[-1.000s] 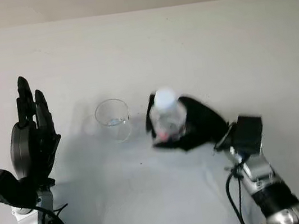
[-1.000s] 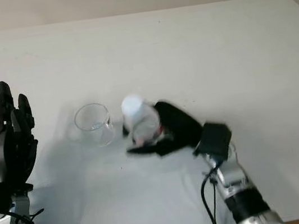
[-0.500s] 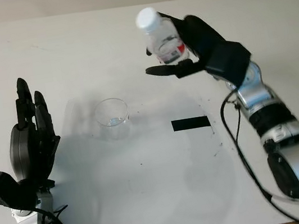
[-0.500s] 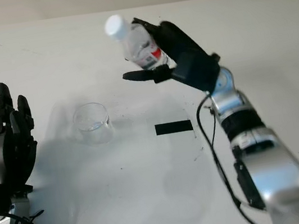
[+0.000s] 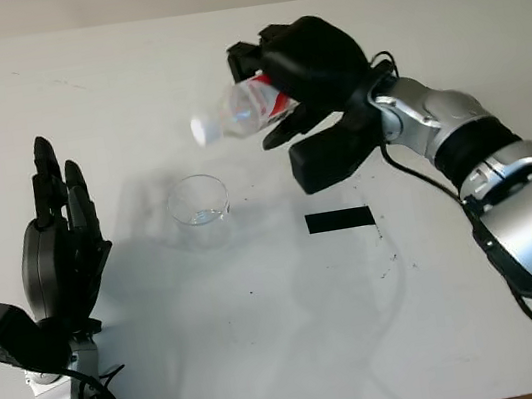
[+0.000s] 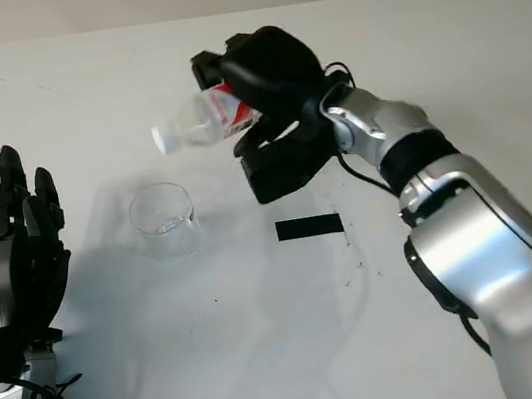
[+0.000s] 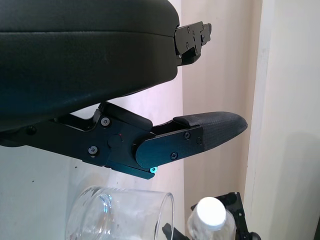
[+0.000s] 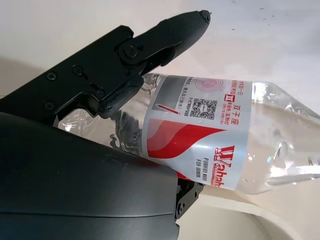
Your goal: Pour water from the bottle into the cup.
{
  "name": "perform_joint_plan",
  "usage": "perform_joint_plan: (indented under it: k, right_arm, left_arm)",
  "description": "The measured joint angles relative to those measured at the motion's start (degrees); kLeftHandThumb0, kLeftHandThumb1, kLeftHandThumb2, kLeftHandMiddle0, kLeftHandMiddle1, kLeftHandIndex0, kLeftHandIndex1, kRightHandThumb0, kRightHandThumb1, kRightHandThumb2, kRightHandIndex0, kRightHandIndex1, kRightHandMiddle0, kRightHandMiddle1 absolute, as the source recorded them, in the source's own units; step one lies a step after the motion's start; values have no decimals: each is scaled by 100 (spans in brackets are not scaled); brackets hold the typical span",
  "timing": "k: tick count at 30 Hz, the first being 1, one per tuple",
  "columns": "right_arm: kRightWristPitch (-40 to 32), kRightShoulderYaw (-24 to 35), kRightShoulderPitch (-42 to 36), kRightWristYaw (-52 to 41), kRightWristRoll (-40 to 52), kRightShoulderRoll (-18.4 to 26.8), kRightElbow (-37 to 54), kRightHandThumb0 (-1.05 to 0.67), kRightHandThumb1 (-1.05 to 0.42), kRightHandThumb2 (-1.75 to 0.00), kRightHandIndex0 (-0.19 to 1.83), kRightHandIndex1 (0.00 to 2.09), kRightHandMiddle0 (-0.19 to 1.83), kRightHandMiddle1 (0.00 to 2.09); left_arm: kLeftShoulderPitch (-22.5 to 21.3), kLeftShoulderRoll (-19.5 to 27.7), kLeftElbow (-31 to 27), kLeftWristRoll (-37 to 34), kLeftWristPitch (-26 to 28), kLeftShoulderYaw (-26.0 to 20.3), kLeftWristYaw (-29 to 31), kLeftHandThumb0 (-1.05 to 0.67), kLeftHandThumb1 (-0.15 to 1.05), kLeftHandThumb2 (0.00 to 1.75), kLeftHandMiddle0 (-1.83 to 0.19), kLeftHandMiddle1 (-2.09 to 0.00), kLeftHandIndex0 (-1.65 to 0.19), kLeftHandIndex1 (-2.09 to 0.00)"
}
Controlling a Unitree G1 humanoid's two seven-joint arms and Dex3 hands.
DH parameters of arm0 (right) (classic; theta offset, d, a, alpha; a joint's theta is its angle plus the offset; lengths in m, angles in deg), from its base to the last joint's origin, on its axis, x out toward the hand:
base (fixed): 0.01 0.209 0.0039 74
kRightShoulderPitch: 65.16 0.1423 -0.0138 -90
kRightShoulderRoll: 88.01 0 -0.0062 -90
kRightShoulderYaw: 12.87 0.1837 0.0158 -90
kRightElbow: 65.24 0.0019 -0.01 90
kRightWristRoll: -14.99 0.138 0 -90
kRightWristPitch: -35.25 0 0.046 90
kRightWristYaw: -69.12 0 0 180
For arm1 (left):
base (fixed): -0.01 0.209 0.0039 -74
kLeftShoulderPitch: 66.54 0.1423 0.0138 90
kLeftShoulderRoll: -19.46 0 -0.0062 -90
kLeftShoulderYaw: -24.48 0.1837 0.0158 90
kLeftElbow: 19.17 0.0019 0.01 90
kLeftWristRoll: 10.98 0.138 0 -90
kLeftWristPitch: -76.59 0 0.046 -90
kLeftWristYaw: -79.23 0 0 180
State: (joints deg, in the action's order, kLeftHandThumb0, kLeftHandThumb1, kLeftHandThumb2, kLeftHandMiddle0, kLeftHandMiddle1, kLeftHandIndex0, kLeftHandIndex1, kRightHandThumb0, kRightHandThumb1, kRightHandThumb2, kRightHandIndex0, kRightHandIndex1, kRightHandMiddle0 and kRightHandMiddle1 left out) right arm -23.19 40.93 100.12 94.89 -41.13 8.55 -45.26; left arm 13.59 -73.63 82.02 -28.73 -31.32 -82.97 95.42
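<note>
Right hand (image 5: 302,77) clamped around the bottle (image 5: 247,109), tipped near horizontal, its white-capped neck above and just behind the cup (image 5: 200,210) on the table (image 5: 268,341). Left hand (image 5: 58,263) open, raised beside the cup. No stream visible; pouring apparently still to come, cap seemingly on

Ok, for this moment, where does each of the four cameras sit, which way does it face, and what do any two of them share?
Left eye: head, looking down at the white table; open left hand upright beside it, right hand raised.
Right eye: same scene, slightly offset.
Left wrist: beside the left hand's fingers, facing across the table.
Right wrist: at the right hand, tight on the tilted, capped clear plastic bottle with the red label.
Shared: the bottle and the clear glass cup show in both eyes and the left wrist.
</note>
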Motion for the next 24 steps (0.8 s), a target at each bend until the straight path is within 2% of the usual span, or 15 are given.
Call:
perform_joint_plan:
  k: [8, 12, 24]
  right_arm:
    - [-163, -435, 150, 611, -307, -20, -96, -48, -105, -25, 116, 209, 91, 209]
    - [-294, -663, 166, 1243, -545, -18, -107, -48, -105, -25, 117, 209, 91, 209]
    - [-291, -847, 178, 2167, -657, -13, -154, -45, -105, -25, 120, 209, 89, 209]
  left_arm:
    - [-72, -16, 93, 2, -102, -1, 15, -70, 105, 64, 19, 0, 19, 0]
    - [-135, -16, 169, -8, -127, -2, 46, -70, 105, 63, 19, 0, 19, 0]
    - [-198, -37, 230, -18, -176, -2, 70, -70, 105, 63, 19, 0, 19, 0]
